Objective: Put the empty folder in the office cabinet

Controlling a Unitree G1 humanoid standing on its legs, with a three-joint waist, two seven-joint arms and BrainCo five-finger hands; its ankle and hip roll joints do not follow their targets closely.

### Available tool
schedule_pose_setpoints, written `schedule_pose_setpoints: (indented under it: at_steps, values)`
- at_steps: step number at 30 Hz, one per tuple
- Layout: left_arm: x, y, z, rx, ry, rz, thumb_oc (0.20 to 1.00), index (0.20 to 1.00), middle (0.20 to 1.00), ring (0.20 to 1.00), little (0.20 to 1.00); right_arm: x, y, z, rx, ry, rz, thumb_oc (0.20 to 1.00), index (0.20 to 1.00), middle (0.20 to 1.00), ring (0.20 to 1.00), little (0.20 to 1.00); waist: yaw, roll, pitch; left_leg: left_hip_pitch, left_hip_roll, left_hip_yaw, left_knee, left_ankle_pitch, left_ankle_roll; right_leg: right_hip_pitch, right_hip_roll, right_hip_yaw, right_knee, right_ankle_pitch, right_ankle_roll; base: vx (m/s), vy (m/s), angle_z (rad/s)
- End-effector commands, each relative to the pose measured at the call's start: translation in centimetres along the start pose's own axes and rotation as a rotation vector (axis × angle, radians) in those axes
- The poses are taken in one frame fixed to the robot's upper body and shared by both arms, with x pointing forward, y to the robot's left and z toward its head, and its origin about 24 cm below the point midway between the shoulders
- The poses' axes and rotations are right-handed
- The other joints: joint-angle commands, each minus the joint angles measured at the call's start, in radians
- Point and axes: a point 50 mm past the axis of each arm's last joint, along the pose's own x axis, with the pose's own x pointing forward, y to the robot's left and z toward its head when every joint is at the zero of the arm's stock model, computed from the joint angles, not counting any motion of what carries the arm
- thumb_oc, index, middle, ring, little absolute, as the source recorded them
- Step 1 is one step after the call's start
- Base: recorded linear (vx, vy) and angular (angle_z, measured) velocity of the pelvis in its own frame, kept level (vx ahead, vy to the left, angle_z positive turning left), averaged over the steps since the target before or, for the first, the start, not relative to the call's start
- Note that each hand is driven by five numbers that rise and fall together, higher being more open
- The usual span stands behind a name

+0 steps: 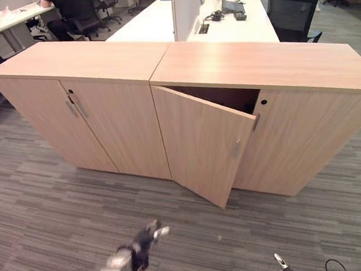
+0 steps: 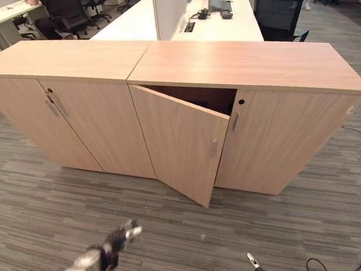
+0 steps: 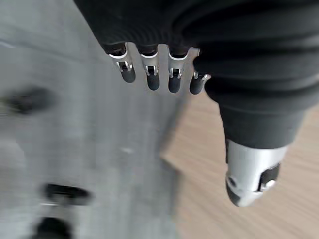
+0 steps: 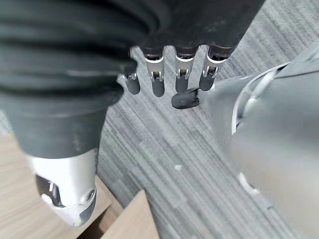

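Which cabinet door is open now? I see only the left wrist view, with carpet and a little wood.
Observer: The left door of the right cabinet stands partly open, swung toward the robot.
Operator: And the other cabinet?
Observer: Both doors of the left cabinet are shut.
Operator: Is the right robot hand busy?
Observer: No, the right robot hand has straight fingers above the carpet and holds nothing.
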Motion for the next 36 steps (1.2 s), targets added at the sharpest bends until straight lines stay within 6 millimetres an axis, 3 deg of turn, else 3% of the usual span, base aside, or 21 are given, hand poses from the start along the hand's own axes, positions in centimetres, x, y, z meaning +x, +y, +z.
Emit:
schedule_pose_setpoints:
  at_steps: [1, 2, 4, 7, 10, 11, 13, 17, 19, 20, 21, 24, 25, 26, 27, 28, 30, 36]
  values:
    - [0.2, -0.1, -1.7, 0.072, 0.082, 0.109, 1.000, 1.000, 1.000, 1.000, 1.000, 0.1, 1.1, -0.1, -0.036, -0.002, 0.020, 1.000, 1.000, 1.000, 1.000, 1.000, -0.005, 0.064, 0.007, -0.049, 0.017, -0.092, 0.003, -0.040, -0.003, -0.013, 0.051, 0.171, 0.125, -0.196, 0.025, 0.02, -0.061, 0.17]
    - [0.3, -0.2, -1.7, 0.072, 0.080, 0.111, 1.000, 1.000, 1.000, 1.000, 1.000, 0.1, 1.1, 0.0, -0.038, -0.003, 0.021, 1.000, 1.000, 1.000, 1.000, 1.000, -0.003, 0.064, 0.007, -0.050, 0.019, -0.088, 0.003, -0.041, -0.005, -0.018, 0.053, 0.175, 0.128, -0.199, 0.023, 0.05, -0.090, 0.04]
    - [-0.5, 1.4, -3.6, 0.154, 0.159, 0.209, 1.000, 1.000, 1.000, 1.000, 1.000, 0.1, 1.3, -0.3, -0.062, 0.002, 0.025, 1.000, 1.000, 1.000, 1.000, 1.000, 0.002, 0.056, 0.012, -0.051, 0.024, -0.081, 0.003, -0.036, -0.010, -0.028, 0.081, 0.191, 0.091, -0.201, 0.021, 0.01, -0.133, 0.07]
    - [-1.0, 2.1, -4.6, 0.067, 0.127, 0.277, 1.000, 1.000, 1.000, 1.000, 1.000, 0.1, 0.9, -0.8, -0.028, 0.008, -0.004, 1.000, 1.000, 1.000, 1.000, 1.000, 0.010, 0.042, 0.021, -0.065, 0.031, -0.095, 0.003, -0.010, -0.010, -0.022, 0.137, 0.253, 0.015, -0.189, 0.014, 0.02, -0.223, -0.01]
    - [-1.5, 2.3, -5.9, 0.034, 0.142, 0.324, 1.000, 1.000, 1.000, 1.000, 1.000, 0.0, 0.2, -1.3, -0.009, 0.012, -0.033, 1.000, 1.000, 1.000, 1.000, 1.000, 0.025, 0.034, 0.005, -0.061, 0.048, -0.088, 0.003, -0.006, -0.024, 0.021, 0.168, 0.234, -0.053, -0.184, 0.013, 0.12, -0.308, 0.07]
    - [-1.4, 2.1, -5.4, 0.014, 0.103, 0.367, 1.000, 1.000, 1.000, 1.000, 1.000, 0.0, 0.1, -1.7, -0.023, 0.015, -0.044, 1.000, 1.000, 1.000, 1.000, 1.000, 0.033, 0.025, -0.007, -0.047, 0.077, -0.086, 0.003, -0.001, -0.043, 0.047, 0.205, 0.230, -0.091, -0.194, 0.000, 0.09, -0.238, 0.04]
    - [-1.0, 1.6, -4.4, -0.034, 0.046, 0.364, 1.000, 1.000, 1.000, 1.000, 1.000, 0.0, 0.7, -1.5, -0.041, -0.003, -0.032, 1.000, 1.000, 1.000, 1.000, 1.000, 0.034, 0.019, -0.010, -0.037, 0.102, -0.082, 0.005, 0.003, -0.057, 0.057, 0.228, 0.235, -0.106, -0.204, -0.012, 0.10, -0.369, 0.00]
    - [-0.1, 0.3, -1.0, -0.070, -0.085, 0.268, 1.000, 1.000, 1.000, 1.000, 1.000, 0.2, 2.8, -1.2, -0.470, -0.011, 0.048, 1.000, 1.000, 1.000, 1.000, 1.000, 0.034, 0.002, -0.009, -0.038, 0.179, -0.058, 0.059, 0.009, -0.096, 0.067, 0.296, 0.258, -0.114, -0.249, -0.050, 0.04, -0.384, -0.27]
    - [0.3, -0.4, 1.7, -0.050, -0.167, 0.204, 1.000, 1.000, 1.000, 1.000, 1.000, 0.2, 4.0, -1.5, -0.844, 0.005, 0.103, 1.000, 1.000, 1.000, 1.000, 1.000, 0.036, -0.006, 0.004, -0.059, 0.228, -0.051, 0.146, -0.005, -0.118, 0.083, 0.334, 0.269, -0.114, -0.282, -0.078, 0.01, -0.405, -0.37]
    - [0.3, -0.6, 2.5, -0.073, -0.201, 0.171, 1.000, 1.000, 1.000, 1.000, 1.000, 0.2, 4.2, -1.4, -0.928, 0.008, 0.114, 1.000, 1.000, 1.000, 1.000, 1.000, 0.038, -0.009, 0.010, -0.071, 0.242, -0.052, 0.180, -0.009, -0.125, 0.087, 0.343, 0.268, -0.114, -0.289, -0.087, 0.07, -0.469, -0.36]
    - [0.4, -1.2, 2.9, -0.067, -0.210, 0.128, 1.000, 1.000, 1.000, 1.000, 1.000, 0.2, 4.5, -1.0, -1.005, 0.001, 0.125, 1.000, 1.000, 1.000, 1.000, 1.000, 0.040, -0.010, 0.034, -0.101, 0.301, -0.048, 0.325, -0.035, -0.142, 0.122, 0.380, 0.278, -0.114, -0.318, -0.109, 0.08, -0.391, -0.27]
    - [0.5, -1.5, 2.6, -0.061, -0.201, 0.127, 1.000, 1.000, 1.000, 1.000, 1.000, 0.2, 4.2, -0.7, -1.014, -0.002, 0.106, 1.000, 1.000, 1.000, 1.000, 1.000, 0.043, -0.008, 0.051, -0.143, 0.325, -0.055, 0.442, -0.035, -0.134, 0.141, 0.395, 0.282, -0.114, -0.334, -0.126, 0.03, -0.148, -0.14]
    - [0.5, -1.8, 2.5, -0.037, -0.199, 0.126, 1.000, 1.000, 1.000, 1.000, 1.000, 0.2, 3.4, 0.1, -1.024, -0.002, 0.061, 1.000, 1.000, 1.000, 1.000, 1.000, 0.055, 0.000, 0.070, -0.200, 0.275, -0.117, 0.483, -0.029, -0.118, 0.141, 0.392, 0.283, -0.114, -0.336, -0.130, -0.03, -0.059, -0.19]
    - [0.5, -1.8, 2.5, -0.037, -0.199, 0.126, 1.000, 1.000, 1.000, 1.000, 1.000, 0.2, 3.4, 0.1, -1.024, -0.002, 0.060, 1.000, 1.000, 1.000, 1.000, 1.000, 0.054, 0.000, 0.070, -0.202, 0.274, -0.118, 0.484, -0.030, -0.118, 0.140, 0.392, 0.281, -0.114, -0.336, -0.129, -0.09, -0.007, -0.16]
    - [0.5, -2.0, 2.0, -0.024, -0.188, 0.123, 1.000, 1.000, 1.000, 1.000, 1.000, 0.2, 3.1, 0.3, -1.038, 0.003, 0.039, 1.000, 1.000, 1.000, 1.000, 1.000, 0.056, -0.010, 0.068, -0.264, 0.209, -0.151, 0.460, -0.023, -0.096, 0.121, 0.372, 0.271, -0.114, -0.322, -0.128, -0.06, 0.017, -0.06]
    - [0.5, -2.0, 2.0, -0.024, -0.188, 0.123, 1.000, 1.000, 1.000, 1.000, 1.000, 0.2, 3.1, 0.3, -1.038, 0.003, 0.039, 1.000, 1.000, 1.000, 1.000, 1.000, 0.056, -0.010, 0.068, -0.264, 0.209, -0.151, 0.460, -0.023, -0.096, 0.121, 0.372, 0.271, -0.114, -0.322, -0.128, -0.05, 0.039, 0.05]
    - [0.4, -1.6, 1.0, -0.004, -0.154, 0.131, 1.000, 1.000, 1.000, 1.000, 1.000, 0.3, 3.1, 0.6, -1.073, 0.005, 0.037, 1.000, 1.000, 1.000, 1.000, 1.000, 0.070, -0.008, 0.073, -0.312, 0.129, -0.210, 0.425, -0.045, -0.080, 0.105, 0.364, 0.282, -0.114, -0.305, -0.121, 0.03, 0.083, 0.18]
    - [0.0, -1.2, -2.5, 0.075, -0.025, 0.136, 1.000, 1.000, 1.000, 1.000, 1.000, 0.2, 3.1, 0.7, -1.077, 0.001, 0.048, 1.000, 1.000, 1.000, 1.000, 1.000, 0.058, 0.024, 0.037, -0.193, 0.084, -0.204, 0.233, -0.027, -0.066, 0.108, 0.353, 0.294, -0.114, -0.294, -0.105, 0.07, 0.117, -0.19]
